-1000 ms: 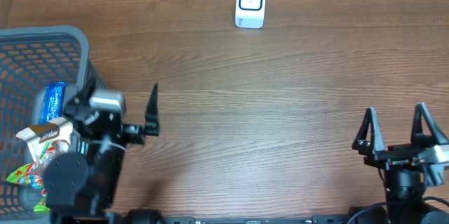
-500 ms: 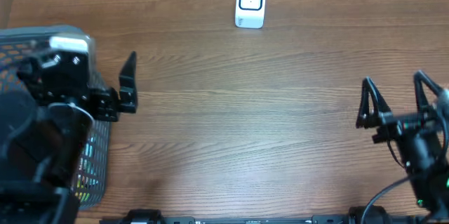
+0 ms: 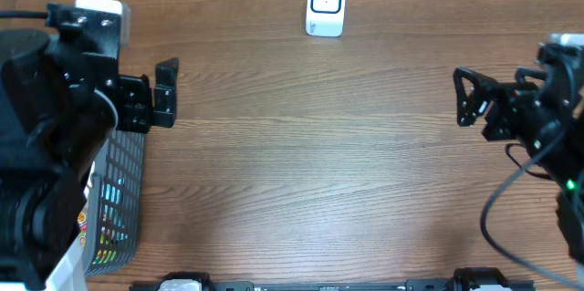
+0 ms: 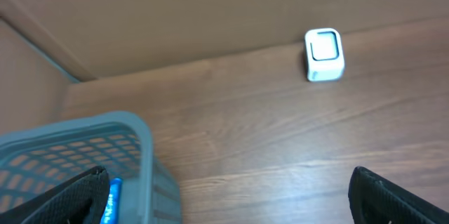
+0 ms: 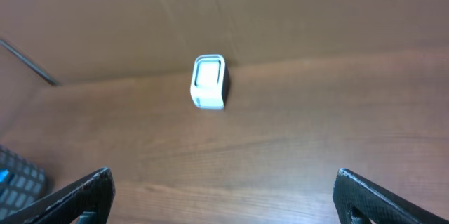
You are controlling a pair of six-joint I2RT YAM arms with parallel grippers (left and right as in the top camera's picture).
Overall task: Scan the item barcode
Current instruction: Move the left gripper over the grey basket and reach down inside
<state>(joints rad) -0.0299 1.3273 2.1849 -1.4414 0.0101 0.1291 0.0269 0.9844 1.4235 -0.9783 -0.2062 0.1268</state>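
Left gripper [image 4: 235, 199] is hovering released, basket [image 4: 84, 147] below-left (likely to pick from it); right gripper [image 5: 224, 197] is hanging released, barcode scanner [image 5: 208, 82] ahead.

a white scanner [image 4: 324, 55] stands on the wooden table [image 4: 245, 126], well apart from the grey basket [image 4: 77, 128].

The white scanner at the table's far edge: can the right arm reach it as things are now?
Likely yes. The right hand is open and empty, and only bare table lies between it and the white scanner.
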